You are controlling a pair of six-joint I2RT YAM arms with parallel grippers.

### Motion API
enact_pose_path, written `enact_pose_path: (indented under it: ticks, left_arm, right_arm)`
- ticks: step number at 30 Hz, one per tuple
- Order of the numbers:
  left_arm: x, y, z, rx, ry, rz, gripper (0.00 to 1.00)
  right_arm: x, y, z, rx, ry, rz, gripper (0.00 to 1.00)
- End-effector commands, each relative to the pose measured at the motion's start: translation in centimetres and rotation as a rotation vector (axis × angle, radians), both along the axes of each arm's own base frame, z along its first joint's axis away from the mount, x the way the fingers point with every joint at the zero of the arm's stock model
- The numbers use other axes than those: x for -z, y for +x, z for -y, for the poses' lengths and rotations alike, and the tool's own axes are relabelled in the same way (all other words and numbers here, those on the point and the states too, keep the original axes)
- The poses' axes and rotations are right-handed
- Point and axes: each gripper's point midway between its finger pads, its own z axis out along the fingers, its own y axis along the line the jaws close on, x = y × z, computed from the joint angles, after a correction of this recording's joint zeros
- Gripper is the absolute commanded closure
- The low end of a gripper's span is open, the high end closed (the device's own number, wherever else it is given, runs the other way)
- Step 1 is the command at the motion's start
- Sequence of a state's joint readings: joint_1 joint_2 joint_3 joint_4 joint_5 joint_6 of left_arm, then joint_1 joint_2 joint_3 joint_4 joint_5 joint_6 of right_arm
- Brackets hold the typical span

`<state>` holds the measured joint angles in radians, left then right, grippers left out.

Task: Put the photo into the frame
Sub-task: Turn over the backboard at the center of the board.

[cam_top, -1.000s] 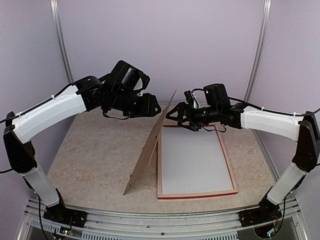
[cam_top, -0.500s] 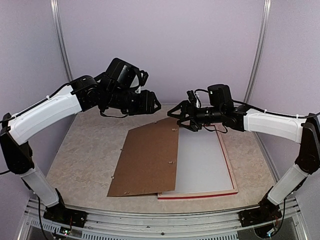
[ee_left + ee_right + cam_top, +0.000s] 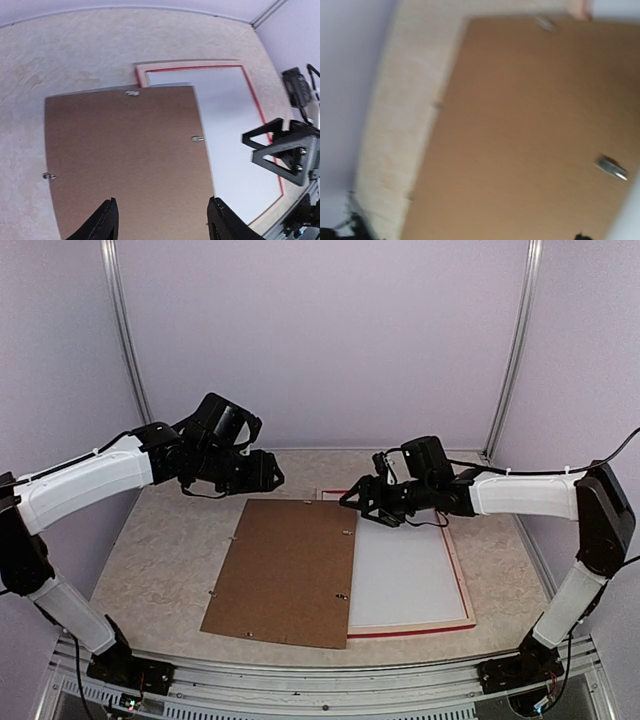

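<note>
Looking down from the overhead view, you see a brown backing board (image 3: 285,570) lying flat at centre. Its right edge covers the left side of the frame (image 3: 410,629). The frame lies flat at lower right of centre, with a pale wood rim and a red line along its bottom edge. A white sheet (image 3: 405,575) fills its opening. Small metal clips (image 3: 198,138) dot the board's edges.

Your left gripper (image 3: 268,472) hovers near the board's top edge, fingers fairly wide apart and holding nothing. Your right gripper (image 3: 355,502) hangs over the board's upper right corner, where board and frame meet, its fingers spread and empty. Its own wrist view is too blurred to add more.

Everything rests on a beige speckled table (image 3: 165,540). Pale lilac walls (image 3: 320,340) enclose it, with a metal post (image 3: 122,330) at upper left and another at upper right.
</note>
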<state>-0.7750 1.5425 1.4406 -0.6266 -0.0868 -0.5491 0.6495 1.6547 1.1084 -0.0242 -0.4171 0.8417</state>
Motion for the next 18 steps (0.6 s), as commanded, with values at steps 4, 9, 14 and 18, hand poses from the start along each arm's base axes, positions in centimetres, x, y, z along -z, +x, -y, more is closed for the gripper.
enact_pose_path:
  ticks: [4,9,14,18]
  left_arm:
    - [6.8,2.8,-7.6,-0.135,-0.011,-0.074,0.27]
    - [11.7,2.9,-12.1,-0.217,-0.011,-0.148,0.18]
    - [15.6,2.1,-13.4,-0.226,-0.055,-0.233,0.16]
    - [18.0,1.6,-13.7,-0.226,-0.097,-0.296,0.15]
  right_arm:
    - [8.3,-1.2,0.6,-0.025,-0.125,-0.108,0.2]
    - [10.9,-1.8,0.0,-0.045,-0.137,-0.149,0.21]
    - [11.9,-2.0,-0.6,-0.066,-0.12,-0.163,0.25]
    - [12.5,-2.2,-1.1,-0.076,-0.104,-0.181,0.28]
